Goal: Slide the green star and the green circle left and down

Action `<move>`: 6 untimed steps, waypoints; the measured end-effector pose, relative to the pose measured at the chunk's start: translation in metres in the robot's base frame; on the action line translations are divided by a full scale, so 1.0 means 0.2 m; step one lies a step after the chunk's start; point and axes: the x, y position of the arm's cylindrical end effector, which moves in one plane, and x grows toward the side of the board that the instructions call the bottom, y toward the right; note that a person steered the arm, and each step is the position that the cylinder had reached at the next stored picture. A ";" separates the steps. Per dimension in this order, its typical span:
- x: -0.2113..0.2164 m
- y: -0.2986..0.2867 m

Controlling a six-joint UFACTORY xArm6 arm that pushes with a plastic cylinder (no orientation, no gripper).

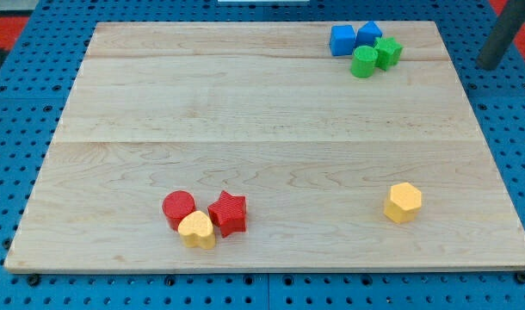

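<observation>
The green circle (363, 62) and the green star (387, 52) sit touching each other near the view's top right of the wooden board (245, 120). Two blue blocks sit just above them: a blue one (341, 40) and a blue one (368, 34). The dark rod enters at the view's top right edge; my tip (489, 65) is off the board, to the right of the green star, well apart from it.
A red circle (179, 207), a red star (228, 213) and a yellow heart-like block (197, 230) cluster at the view's bottom left. A yellow hexagon (404, 202) sits at the bottom right. A blue pegboard surrounds the board.
</observation>
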 end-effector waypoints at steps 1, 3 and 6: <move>-0.13 -0.17; -0.13 -0.68; 0.10 -1.19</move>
